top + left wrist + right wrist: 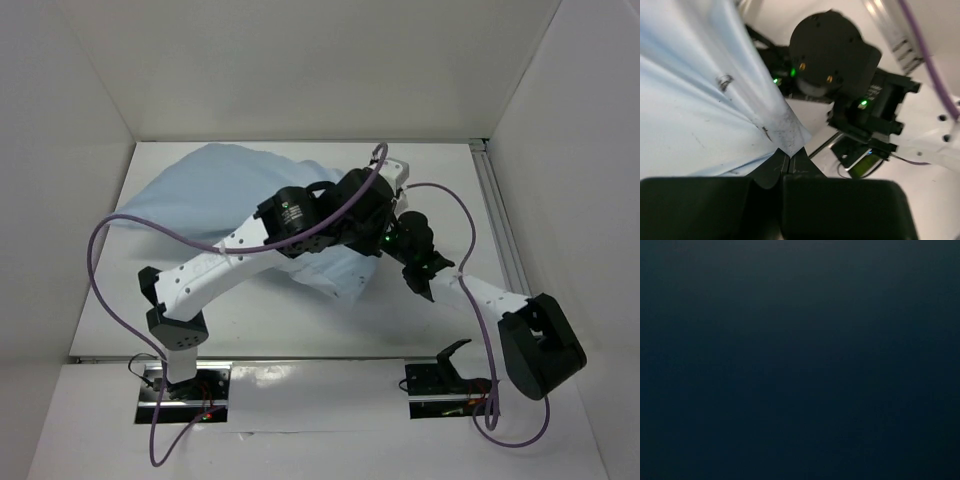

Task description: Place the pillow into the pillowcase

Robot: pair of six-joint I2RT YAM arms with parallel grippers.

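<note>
**Blue sack, two arms, one firm pinch.** On the white desk [110, 310], the pillowcase [200, 185] sprawls from the far-left corner toward the middle. It is light blue, creased, and rounded as though filled. You see no bare white pillow in any view. Judging by that swell, it probably lies inside the sack, though the frames do not prove it.

Both arms meet over the near-right end of the cloth. The left arm [230, 252] reaches across it, and the right arm [485, 292] comes in from the near right.

Your left jaws are closed on the pillowcase's edge. The thin cloth is pinched right at the tips, and taut ridges fan away from the grip. Your right jaws are closed too, but you cannot tell what they hold, if anything. The right wrist view is wholly dark, likely smothered by fabric.

Expect the pillowcase to handle as light, limp and a little slick. A shallow pinch on a single layer will likely slide out, so take it at the hem or a doubled seam, with a deep bite. The pillow should be light but bulky and springy. It will likely give under the jaws, so go for a corner or seam where the stuffing runs thin, not the plump middle.

Faint dark smudges [782, 122] mark the cloth just above the pinch.
</note>
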